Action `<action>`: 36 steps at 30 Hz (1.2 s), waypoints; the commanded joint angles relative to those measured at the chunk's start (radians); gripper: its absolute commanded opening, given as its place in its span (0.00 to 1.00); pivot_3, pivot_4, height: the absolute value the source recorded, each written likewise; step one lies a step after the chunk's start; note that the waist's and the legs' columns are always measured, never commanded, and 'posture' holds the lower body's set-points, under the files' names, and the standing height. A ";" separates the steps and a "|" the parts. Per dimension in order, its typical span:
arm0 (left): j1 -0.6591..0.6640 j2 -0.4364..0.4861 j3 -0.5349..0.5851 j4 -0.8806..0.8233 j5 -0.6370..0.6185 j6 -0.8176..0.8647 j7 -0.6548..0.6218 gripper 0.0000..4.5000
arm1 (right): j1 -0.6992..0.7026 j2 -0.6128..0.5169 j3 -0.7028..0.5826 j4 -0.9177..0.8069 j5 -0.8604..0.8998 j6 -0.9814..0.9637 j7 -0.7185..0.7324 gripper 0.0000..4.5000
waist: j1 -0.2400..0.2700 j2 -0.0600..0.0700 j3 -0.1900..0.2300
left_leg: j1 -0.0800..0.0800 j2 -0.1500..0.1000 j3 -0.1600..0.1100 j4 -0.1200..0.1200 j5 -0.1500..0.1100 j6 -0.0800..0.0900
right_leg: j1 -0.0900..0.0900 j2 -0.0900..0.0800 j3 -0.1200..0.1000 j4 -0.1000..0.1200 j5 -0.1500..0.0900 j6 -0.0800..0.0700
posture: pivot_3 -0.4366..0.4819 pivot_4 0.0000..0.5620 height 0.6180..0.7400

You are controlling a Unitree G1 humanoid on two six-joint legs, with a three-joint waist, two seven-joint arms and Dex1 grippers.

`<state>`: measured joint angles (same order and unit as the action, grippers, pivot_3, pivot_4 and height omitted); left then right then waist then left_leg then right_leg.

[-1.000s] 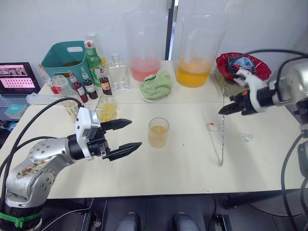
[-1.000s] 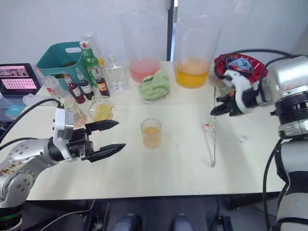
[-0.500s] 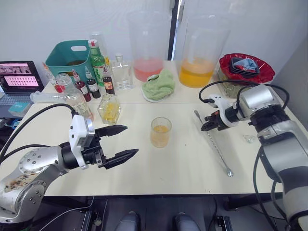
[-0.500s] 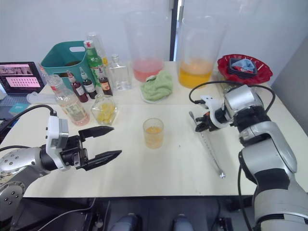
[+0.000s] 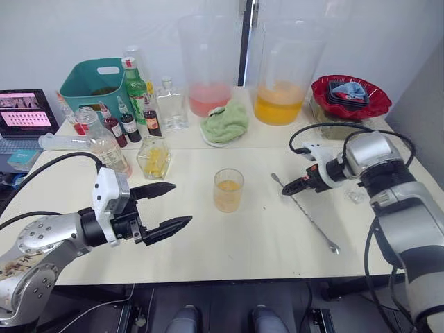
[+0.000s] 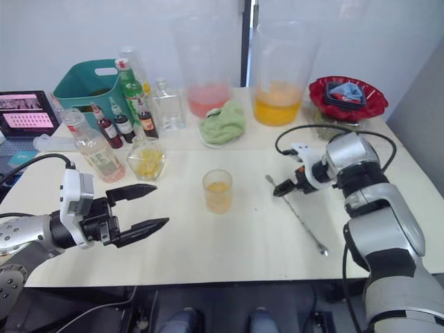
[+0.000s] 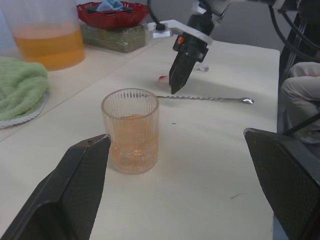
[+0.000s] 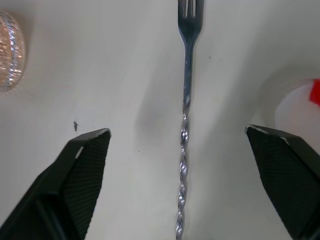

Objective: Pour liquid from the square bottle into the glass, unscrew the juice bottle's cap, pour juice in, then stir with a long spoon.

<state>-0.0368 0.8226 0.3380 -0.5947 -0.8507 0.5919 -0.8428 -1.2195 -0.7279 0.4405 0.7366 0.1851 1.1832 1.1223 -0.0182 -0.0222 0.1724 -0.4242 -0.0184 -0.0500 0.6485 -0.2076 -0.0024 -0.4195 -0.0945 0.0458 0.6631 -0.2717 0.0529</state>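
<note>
Your left pincer [image 5: 166, 206] is held level well above the counter [image 5: 250, 243] in the lower left of the frame, its two black fingers spread wide and holding nothing. The glass [image 5: 228, 190] stands in the middle of the frame with yellow-orange liquid [image 5: 227, 196] in its lower half. Your right pincer [image 5: 288, 190] points down at the right of the glass, fingers spread on both sides of the long spoon [image 5: 305, 214], which lies flat. The square bottle [image 5: 155, 157] stands up and left of the glass.
</note>
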 commanded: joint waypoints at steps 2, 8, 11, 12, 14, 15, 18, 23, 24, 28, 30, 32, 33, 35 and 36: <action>0.010 0.018 0.027 0.058 0.085 -0.033 0.023 1.00 | 0.068 -0.091 -0.128 -0.199 0.042 -0.032 0.015 0.99 | 0.003 0.000 0.000 | 0.000 0.000 0.000 0.000 0.000 0.000 | 0.000 0.000 0.000 0.000 0.000 0.000 | 0.48 0.27 1.00; 0.047 -0.006 0.091 0.154 0.164 -0.091 0.031 1.00 | 0.251 -0.098 -0.449 -0.367 0.174 -0.174 -0.020 0.99 | 0.001 0.000 0.000 | 0.000 0.001 0.002 0.001 0.000 0.000 | 0.000 0.000 0.000 0.000 0.000 0.000 | 0.48 0.27 1.00; 0.123 -0.012 0.144 0.243 0.231 -0.149 0.023 1.00 | 0.429 -0.085 -0.660 -0.494 0.234 -0.361 -0.055 0.99 | 0.003 -0.001 -0.001 | 0.001 0.001 0.001 -0.001 0.000 0.001 | 0.001 0.001 -0.001 0.000 0.000 0.000 | 0.48 0.27 1.00; 0.145 -0.014 0.152 0.264 0.253 -0.171 0.019 1.00 | 0.471 -0.078 -0.690 -0.534 0.239 -0.401 -0.073 0.99 | 0.003 0.000 0.000 | 0.000 0.001 0.001 -0.001 0.000 0.000 | 0.000 0.000 -0.001 0.000 0.000 0.000 | 0.48 0.27 1.00; 0.182 -0.012 0.152 0.298 0.316 -0.230 0.017 1.00 | 0.548 -0.068 -0.738 -0.588 0.258 -0.468 -0.078 0.99 | 0.003 0.000 0.000 | 0.000 0.001 0.002 -0.001 0.000 0.000 | -0.001 -0.001 0.000 0.000 0.000 0.000 | 0.48 0.27 1.00; 0.193 -0.017 0.158 0.313 0.327 -0.246 0.016 1.00 | 0.586 -0.060 -0.761 -0.603 0.262 -0.517 -0.080 0.99 | 0.003 0.000 0.000 | 0.000 0.001 0.002 -0.001 0.000 0.000 | 0.000 -0.001 0.000 0.000 0.000 0.000 | 0.48 0.27 1.00; 0.212 -0.029 0.174 0.351 0.355 -0.301 0.011 1.00 | 0.706 -0.050 -0.807 -0.625 0.278 -0.626 -0.051 0.99 | 0.006 -0.001 -0.001 | 0.002 0.001 0.002 0.001 0.000 0.000 | 0.002 -0.001 0.000 0.000 0.000 0.000 | 0.48 0.27 1.00; 0.239 -0.047 0.194 0.407 0.392 -0.359 0.017 1.00 | 0.855 -0.045 -0.827 -0.544 0.265 -0.822 0.002 0.99 | 0.005 -0.001 -0.001 | 0.012 0.001 0.002 0.001 0.000 0.000 | 0.016 -0.001 -0.003 -0.006 0.000 0.000 | 0.48 0.27 1.00; 0.245 -0.052 0.198 0.420 0.402 -0.375 0.020 1.00 | 0.880 -0.040 -0.840 -0.520 0.264 -0.875 0.006 0.99 | 0.004 -0.001 -0.001 | 0.012 0.001 0.002 0.001 0.000 0.000 | 0.016 -0.001 -0.002 -0.006 0.000 0.000 | 0.48 0.27 1.00; 0.260 -0.067 0.208 0.458 0.431 -0.428 0.031 1.00 | 0.957 -0.029 -0.852 -0.485 0.251 -1.016 0.009 0.99 | 0.004 -0.001 -0.001 | 0.014 0.002 0.002 0.001 0.000 0.000 | 0.017 0.000 -0.002 -0.006 0.000 0.000 | 0.48 0.27 1.00; 0.263 -0.077 0.207 0.470 0.438 -0.446 0.033 1.00 | 0.980 -0.021 -0.852 -0.460 0.245 -1.070 0.005 0.99 | 0.003 -0.001 -0.001 | 0.014 0.002 0.002 0.000 0.000 0.000 | 0.017 0.000 -0.002 -0.006 0.000 0.000 | 0.48 0.27 1.00; 0.266 -0.086 0.201 0.482 0.448 -0.461 0.040 1.00 | 0.996 -0.012 -0.850 -0.430 0.237 -1.115 -0.003 0.99 | 0.003 -0.001 -0.001 | 0.016 0.002 0.002 0.000 0.000 0.000 | 0.018 0.000 -0.001 -0.006 0.000 0.000 | 0.48 0.27 1.00; 0.266 -0.090 0.201 0.488 0.452 -0.468 0.044 1.00 | 1.001 -0.009 -0.850 -0.421 0.239 -1.124 -0.007 0.99 | 0.003 -0.001 -0.001 | 0.017 0.002 0.002 0.000 0.000 0.000 | 0.019 0.000 -0.001 -0.006 0.000 0.000 | 0.48 0.27 1.00; 0.267 -0.099 0.203 0.501 0.462 -0.482 0.052 1.00 | 1.010 -0.004 -0.848 -0.408 0.240 -1.144 -0.014 0.99 | 0.004 -0.001 -0.001 | 0.018 0.002 0.002 -0.001 0.000 0.000 | 0.020 0.000 -0.001 -0.006 0.000 0.000 | 0.48 0.27 1.00; 0.269 -0.102 0.205 0.507 0.465 -0.488 0.054 1.00 | 1.014 -0.004 -0.848 -0.404 0.242 -1.149 -0.015 0.99 | 0.004 -0.001 -0.001 | 0.018 0.002 0.001 -0.001 0.000 0.000 | 0.020 0.000 -0.001 -0.006 0.000 0.000 | 0.48 0.27 1.00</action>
<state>0.2312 0.7200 0.5153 -0.0905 -0.3912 0.1317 -0.7985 -0.2091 -0.7248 -0.3779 0.3423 0.4153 0.0658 1.1101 -0.0142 -0.0228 0.1718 -0.4059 -0.0164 -0.0487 0.6479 -0.2079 -0.0022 -0.3986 -0.0951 0.0448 0.6564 -0.2717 0.0528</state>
